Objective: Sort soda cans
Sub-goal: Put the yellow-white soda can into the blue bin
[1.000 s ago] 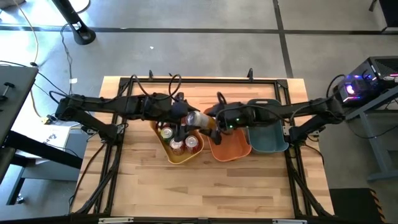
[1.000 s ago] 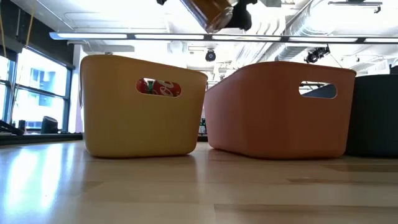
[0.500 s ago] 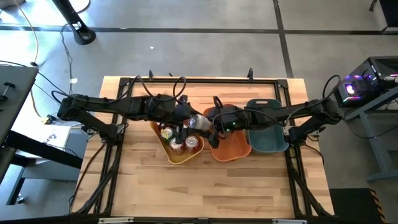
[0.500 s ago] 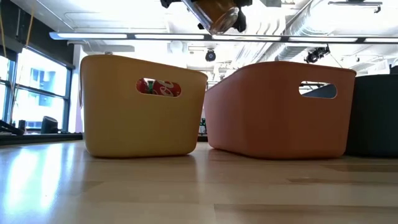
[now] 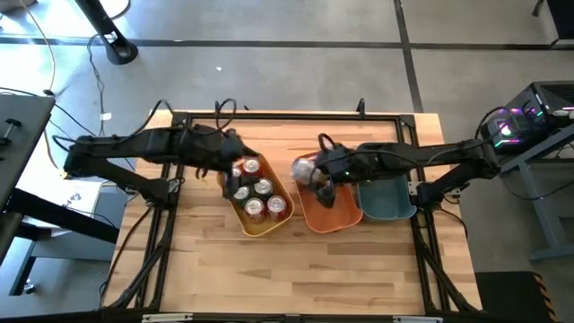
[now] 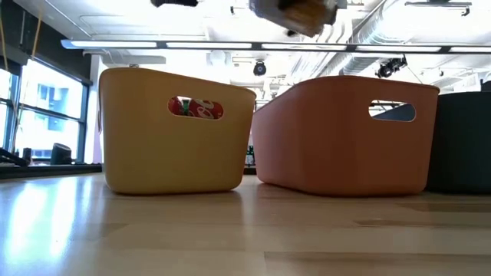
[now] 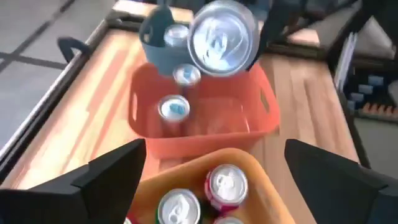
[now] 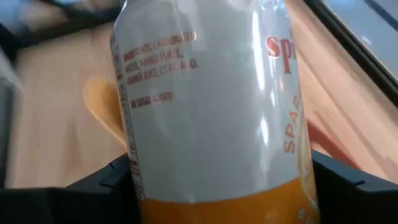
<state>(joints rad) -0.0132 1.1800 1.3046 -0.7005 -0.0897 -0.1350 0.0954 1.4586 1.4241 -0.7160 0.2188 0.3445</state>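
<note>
While the right fingers (image 5: 316, 173) clasp a silver can (image 5: 305, 169), left fingers (image 5: 235, 170) gape above the wooden table (image 5: 224, 269).

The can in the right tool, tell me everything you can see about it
The can is smooth aluminium with a silver-white body, an orange band at one end, small orange print and a silver pull-tab top. The right tool is clamped on its sides. It lies tilted on its side in the air above the orange bin, touching nothing else, its top facing the left tool.
</note>
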